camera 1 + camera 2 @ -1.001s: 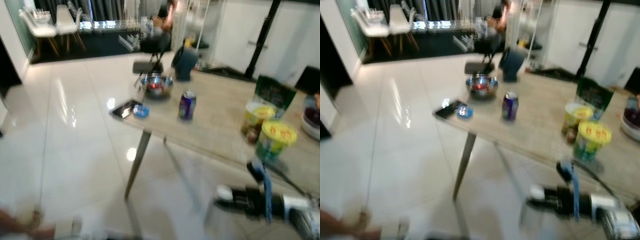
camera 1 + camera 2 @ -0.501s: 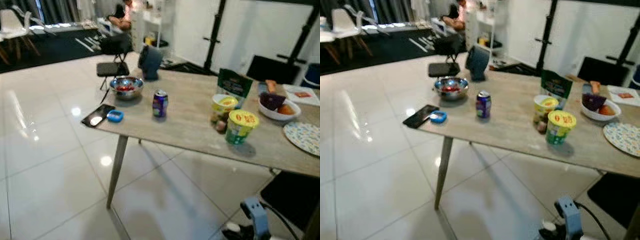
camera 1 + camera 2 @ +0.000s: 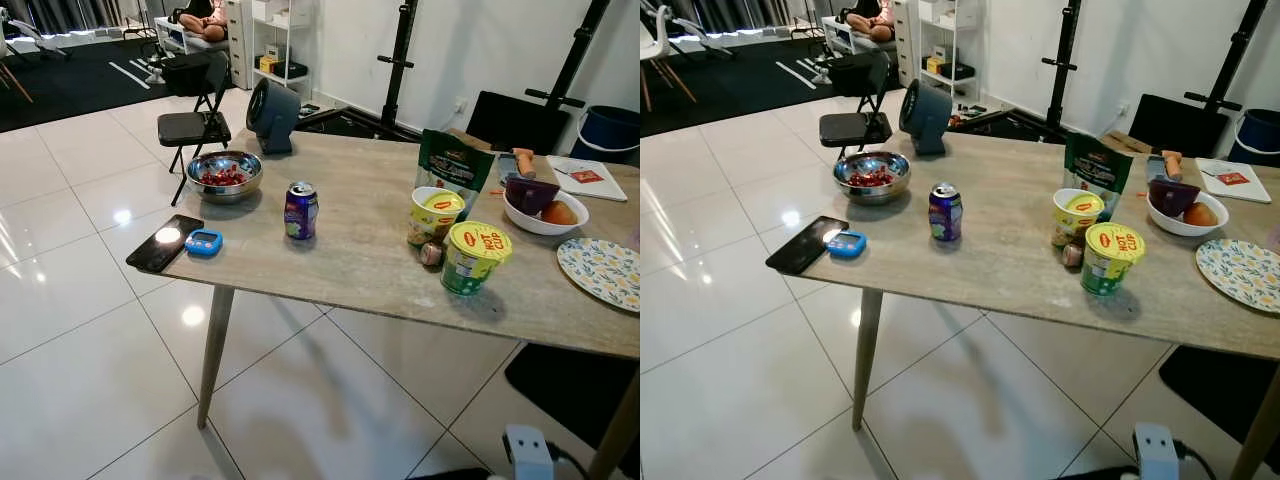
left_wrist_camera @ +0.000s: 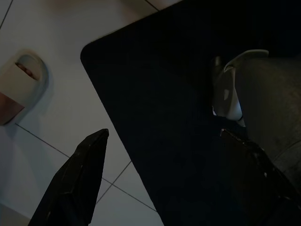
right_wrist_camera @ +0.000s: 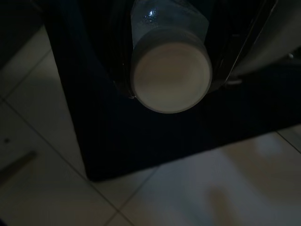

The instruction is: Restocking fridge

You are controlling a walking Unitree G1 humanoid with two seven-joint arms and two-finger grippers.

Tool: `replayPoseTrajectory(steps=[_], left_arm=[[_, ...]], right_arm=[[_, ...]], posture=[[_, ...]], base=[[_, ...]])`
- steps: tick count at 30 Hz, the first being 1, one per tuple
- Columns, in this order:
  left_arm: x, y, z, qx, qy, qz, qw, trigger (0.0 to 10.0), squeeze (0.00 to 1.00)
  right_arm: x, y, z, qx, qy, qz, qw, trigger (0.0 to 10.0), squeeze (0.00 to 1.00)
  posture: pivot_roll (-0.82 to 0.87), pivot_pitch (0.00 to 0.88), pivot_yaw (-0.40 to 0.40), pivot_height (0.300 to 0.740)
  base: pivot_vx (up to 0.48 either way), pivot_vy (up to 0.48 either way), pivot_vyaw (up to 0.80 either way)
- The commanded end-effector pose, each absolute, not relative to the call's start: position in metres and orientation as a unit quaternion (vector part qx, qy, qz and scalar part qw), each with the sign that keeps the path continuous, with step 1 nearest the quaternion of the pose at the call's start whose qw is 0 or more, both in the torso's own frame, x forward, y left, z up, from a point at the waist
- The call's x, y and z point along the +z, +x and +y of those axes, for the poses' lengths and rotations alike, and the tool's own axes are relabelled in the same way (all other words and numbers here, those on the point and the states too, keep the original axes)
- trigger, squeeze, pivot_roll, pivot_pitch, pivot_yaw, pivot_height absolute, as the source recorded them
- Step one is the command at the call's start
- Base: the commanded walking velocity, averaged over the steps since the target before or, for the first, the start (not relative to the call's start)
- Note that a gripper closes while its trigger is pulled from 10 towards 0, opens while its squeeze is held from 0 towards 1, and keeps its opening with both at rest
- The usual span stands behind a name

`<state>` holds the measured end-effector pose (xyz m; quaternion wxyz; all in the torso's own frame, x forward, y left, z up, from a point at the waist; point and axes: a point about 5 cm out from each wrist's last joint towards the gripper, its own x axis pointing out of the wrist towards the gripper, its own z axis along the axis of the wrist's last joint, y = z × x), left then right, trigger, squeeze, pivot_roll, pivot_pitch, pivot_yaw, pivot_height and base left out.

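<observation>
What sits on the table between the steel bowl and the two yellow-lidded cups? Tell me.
A purple drink can stands upright between the steel bowl and the cups, apart from both, seen in the head camera views.

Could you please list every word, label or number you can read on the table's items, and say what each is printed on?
"HOT CUP": lid of the green noodle cup.
Yellow-lidded cup: red logo, unreadable.
Green bag: print too small.
Purple can: label blurred.
Blue timer: display unreadable.
</observation>
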<state>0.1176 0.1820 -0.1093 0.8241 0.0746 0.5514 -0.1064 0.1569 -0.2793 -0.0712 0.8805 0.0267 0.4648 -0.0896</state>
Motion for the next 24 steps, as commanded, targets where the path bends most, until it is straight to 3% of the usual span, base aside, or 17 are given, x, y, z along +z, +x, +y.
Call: replayPoseTrajectory(steps=[1, 3, 24], left_arm=[[-0.111, 0.112, 0.177, -0.117, 0.078, 0.558, 0.818, 10.0, 0.00], [-0.112, 0.111, 0.177, -0.118, 0.079, 0.560, 0.816, 10.0, 0.00], [-0.111, 0.113, 0.178, -0.126, 0.095, 0.558, 0.815, 10.0, 0.00]], right_arm=[[-0.075, 0.148, -0.279, -0.098, 0.021, 0.480, 0.871, 10.0, 0.00], [-0.079, 0.144, -0.275, -0.094, 0.025, 0.493, 0.865, 10.0, 0.00], [-0.087, 0.138, -0.259, -0.091, 0.038, 0.511, 0.854, 10.0, 0.00]], posture=[[-0.02, 0.000, -0.020, 0.740], [-0.02, 0.000, -0.020, 0.740], [-0.03, 0.000, -0.018, 0.740]], base=[[0.000, 0.000, 0.00], [0.000, 0.000, 0.00], [0.000, 0.000, -0.80]])
